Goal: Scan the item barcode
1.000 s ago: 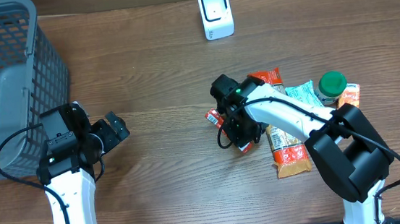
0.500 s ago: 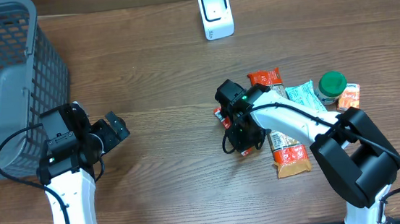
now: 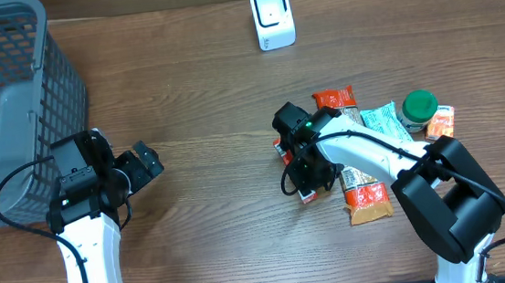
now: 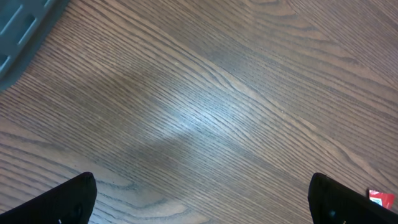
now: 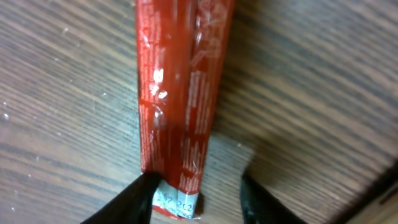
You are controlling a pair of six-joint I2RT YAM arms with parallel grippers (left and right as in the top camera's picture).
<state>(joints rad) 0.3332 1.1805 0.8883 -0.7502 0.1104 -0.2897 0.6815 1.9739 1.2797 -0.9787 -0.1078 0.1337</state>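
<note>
A long red snack packet (image 5: 180, 93) lies flat on the wooden table, its white-printed end between my right gripper's (image 5: 198, 194) fingers. The left finger (image 5: 134, 199) touches the packet's edge. The right finger (image 5: 258, 199) stands apart from it with bare wood between, so the gripper is open. Overhead, the right gripper (image 3: 306, 166) covers most of the packet (image 3: 305, 195). The white barcode scanner (image 3: 272, 18) stands upright at the back middle. My left gripper (image 3: 148, 160) hovers wide open over bare wood, its gap (image 4: 202, 199) holding nothing.
A grey mesh basket (image 3: 2, 108) fills the back left corner. To the right of the red packet lie orange packets (image 3: 367, 191), a teal packet (image 3: 382, 119) and a green-lidded jar (image 3: 419, 106). A red scrap (image 4: 380, 198) shows at the left wrist view's edge.
My right gripper shifted slightly nearer along the red packet, nudging it. The left arm has not moved.
</note>
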